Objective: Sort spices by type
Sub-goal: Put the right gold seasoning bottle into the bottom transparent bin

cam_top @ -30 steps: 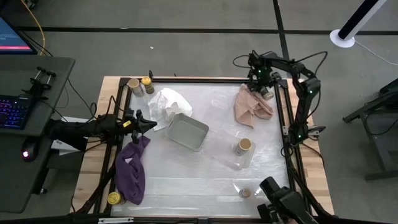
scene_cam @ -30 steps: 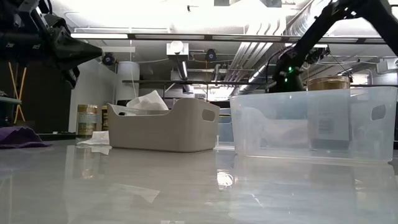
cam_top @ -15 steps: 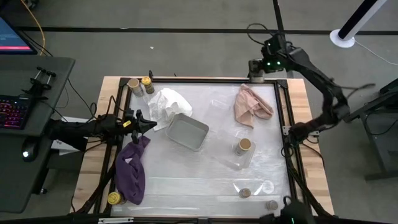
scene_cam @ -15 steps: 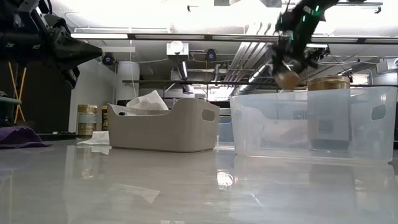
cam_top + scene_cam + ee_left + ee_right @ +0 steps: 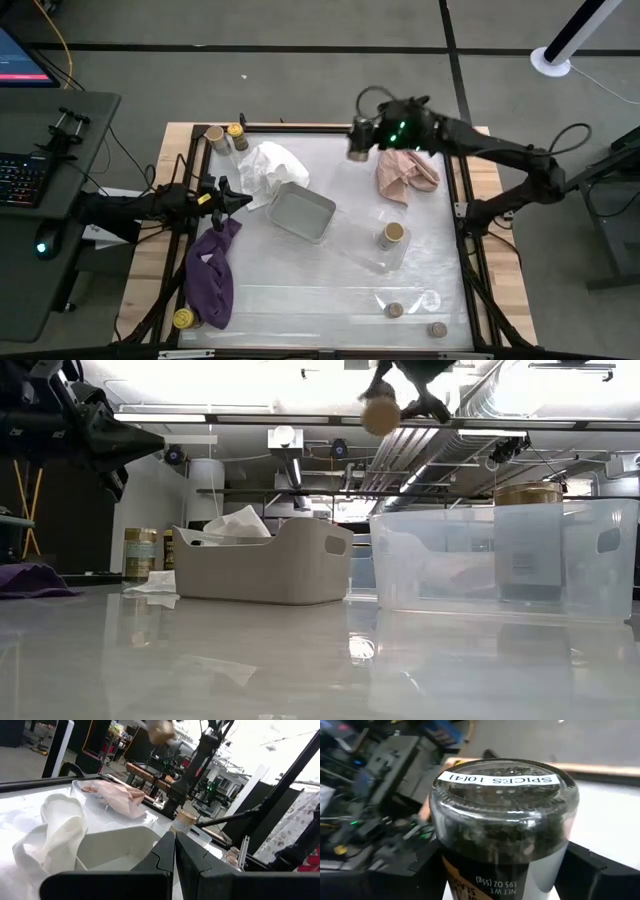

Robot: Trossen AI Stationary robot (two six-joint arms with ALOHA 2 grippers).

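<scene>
Grey tray (image 5: pixel 300 211) mid-table, white cloth (image 5: pixel 266 165) touching its far-left side, pink cloth (image 5: pixel 404 170) right, purple cloth (image 5: pixel 211 273) front-left. Two jars (image 5: pixel 225 136) sit at the far-left corner. Right gripper (image 5: pixel 358 142) is airborne over the far table edge, fingers clamped on a spice jar (image 5: pixel 502 822). Left gripper (image 5: pixel 240 199) waits at the left edge, fingers closed, empty.
</scene>
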